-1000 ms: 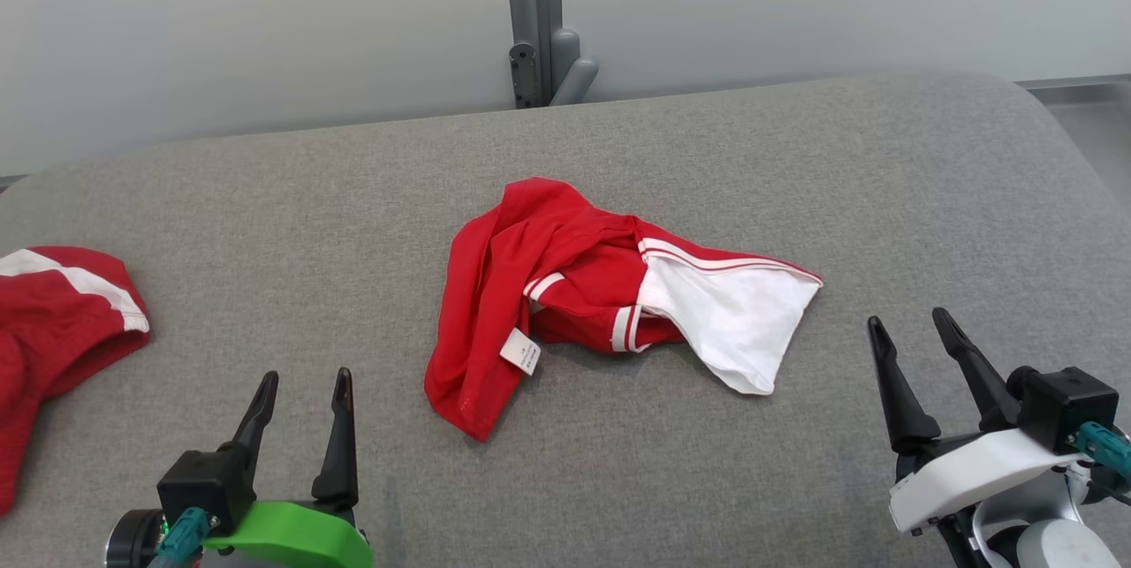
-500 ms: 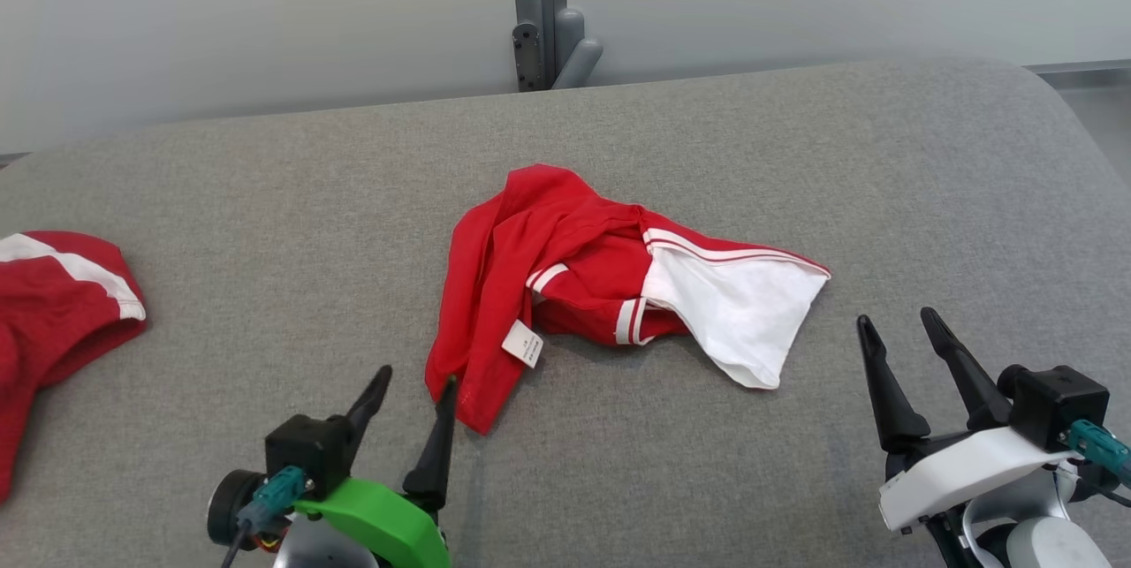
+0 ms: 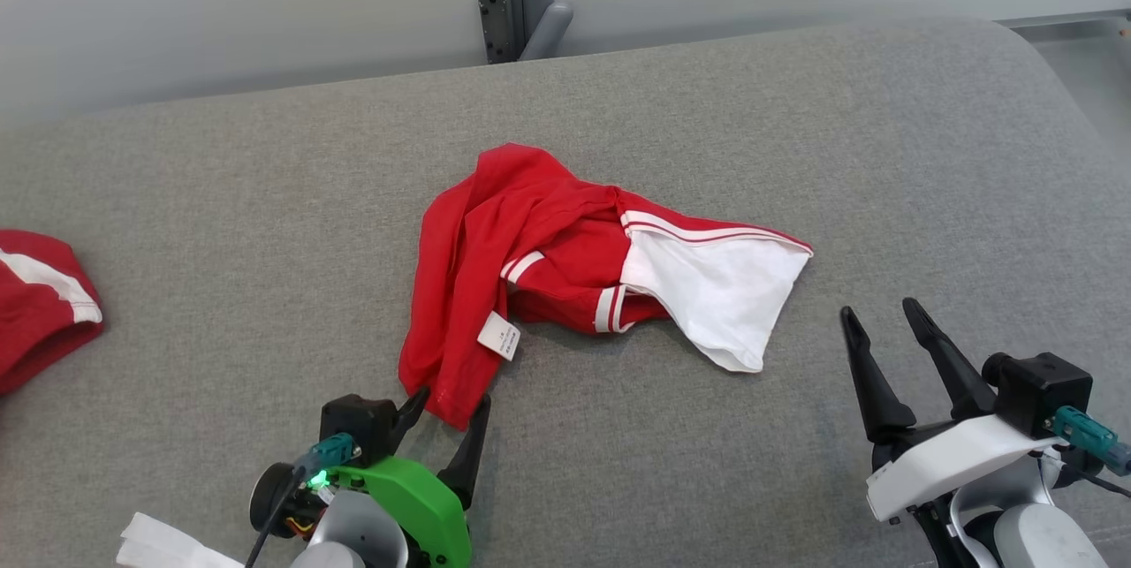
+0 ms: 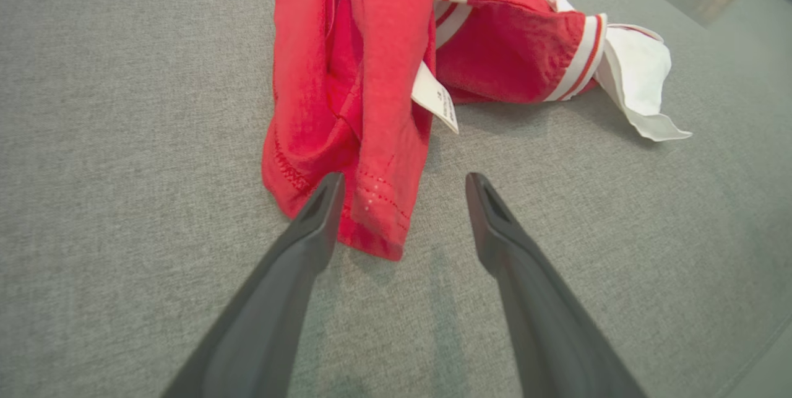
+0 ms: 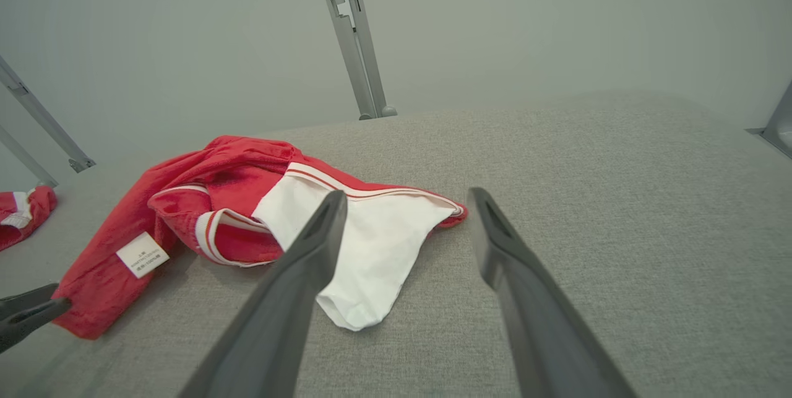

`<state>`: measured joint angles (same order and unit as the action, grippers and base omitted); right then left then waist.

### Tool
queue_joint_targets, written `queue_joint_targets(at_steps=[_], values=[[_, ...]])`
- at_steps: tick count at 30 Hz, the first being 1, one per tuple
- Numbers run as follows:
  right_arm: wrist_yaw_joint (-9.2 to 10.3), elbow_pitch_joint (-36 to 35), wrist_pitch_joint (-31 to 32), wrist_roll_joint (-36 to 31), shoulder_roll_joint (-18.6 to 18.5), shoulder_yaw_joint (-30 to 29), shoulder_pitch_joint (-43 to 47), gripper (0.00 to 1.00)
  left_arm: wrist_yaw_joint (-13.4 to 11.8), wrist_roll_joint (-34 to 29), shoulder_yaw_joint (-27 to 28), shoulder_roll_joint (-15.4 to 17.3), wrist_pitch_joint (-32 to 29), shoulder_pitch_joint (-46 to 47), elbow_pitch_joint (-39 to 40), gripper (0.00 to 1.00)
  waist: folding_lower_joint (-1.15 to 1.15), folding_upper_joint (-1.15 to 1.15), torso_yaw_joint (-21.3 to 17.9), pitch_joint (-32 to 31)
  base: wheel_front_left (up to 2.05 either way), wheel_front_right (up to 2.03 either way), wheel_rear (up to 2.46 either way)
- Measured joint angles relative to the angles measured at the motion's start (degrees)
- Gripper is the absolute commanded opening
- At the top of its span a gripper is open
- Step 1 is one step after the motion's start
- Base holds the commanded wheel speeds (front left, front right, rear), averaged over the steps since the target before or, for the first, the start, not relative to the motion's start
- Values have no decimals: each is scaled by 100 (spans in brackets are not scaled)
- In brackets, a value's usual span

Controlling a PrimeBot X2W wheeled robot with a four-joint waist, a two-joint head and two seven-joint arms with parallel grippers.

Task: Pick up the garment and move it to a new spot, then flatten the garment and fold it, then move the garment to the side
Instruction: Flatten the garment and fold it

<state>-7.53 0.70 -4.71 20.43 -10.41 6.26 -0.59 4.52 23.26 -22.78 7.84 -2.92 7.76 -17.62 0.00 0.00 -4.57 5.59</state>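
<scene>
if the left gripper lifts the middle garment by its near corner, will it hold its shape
Probably not: the garment lies crumpled in soft folds, so it should hang limp from that corner. It looks thin, so likely light. The white panel may trail across the grey surface.

The left gripper sits low, left of centre in the head view. Its two dark fingers are spread apart and point up and a little to the right. In the left wrist view the left gripper forms a wide V with its tips well apart. Behind it is a green wrist cover and a teal plug with a small green light beside it.

The right gripper is at the lower right, its fingers also apart and leaning up and left. Behind it are a white wrist cover, a black block and a pale forearm.
</scene>
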Motion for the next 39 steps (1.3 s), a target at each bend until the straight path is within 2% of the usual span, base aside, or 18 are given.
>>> queue_joint_targets(at_steps=[1, 2, 3, 4, 5, 13, 18, 35, 36, 37, 38, 39], values=[[0, 10, -1, 5, -9, -2, -2, 100, 0, 8, 1, -2, 12, 38, -60, 100, 0, 0, -15, 18, 0, 0, 0], [0, 21, -2, 9, -13, -3, -2, 100, 0, 11, 7, -1, 42, 63, -125, 86, 0, 0, -29, 36, 0, 0, 0], [1, 29, -14, 10, -18, 0, -2, 100, 1, 34, 7, 0, 58, 77, -163, 58, 0, 0, -40, 53, 0, 0, 0], [0, 33, -29, 14, -20, 5, -3, 100, 3, 47, 11, 1, 90, 100, -205, 37, 0, 0, -48, 70, 0, 0, 0], [0, 41, -36, 16, -21, 8, -5, 100, 9, 48, 11, 2, 111, 125, -237, 0, 0, 0, -56, 85, 0, 0, 0], [1, 213, 119, 11, -134, 86, -12, 100, 25, 47, -2, 20, 283, 262, -378, 0, 0, 0, -41, 172, 0, 0, 0], [1, 438, 192, 63, -212, 361, -81, 100, 45, 46, -81, 12, 299, 424, -375, 0, 0, 0, 39, 263, 0, 0, 0], [1, 1835, -45, 218, -466, 1169, -959, 100, 153, -67, -377, -125, 616, 1079, -591, 0, 0, 0, 646, 985, 0, 0, 0], [1, 1835, -45, 218, -466, 1169, -959, 97, 153, -67, -377, -125, 616, 1079, -591, 0, 0, 0, 646, 985, 0, 0, 0], [1, 1881, -69, 220, -466, 1174, -981, 44, 153, -67, -380, -126, 649, 1085, -609, 0, 0, 0, 664, 1014, 0, 0, 0], [1, 1928, -100, 231, -465, 1189, -1014, 9, 153, -67, -383, -125, 677, 1092, -621, 0, 0, 0, 677, 1037, 0, 0, 0], [1, 1964, -129, 199, -475, 1203, -1053, 0, 153, -66, -380, -121, 710, 1101, -627, 0, 0, 0, 683, 1055, 0, 0, 0]])
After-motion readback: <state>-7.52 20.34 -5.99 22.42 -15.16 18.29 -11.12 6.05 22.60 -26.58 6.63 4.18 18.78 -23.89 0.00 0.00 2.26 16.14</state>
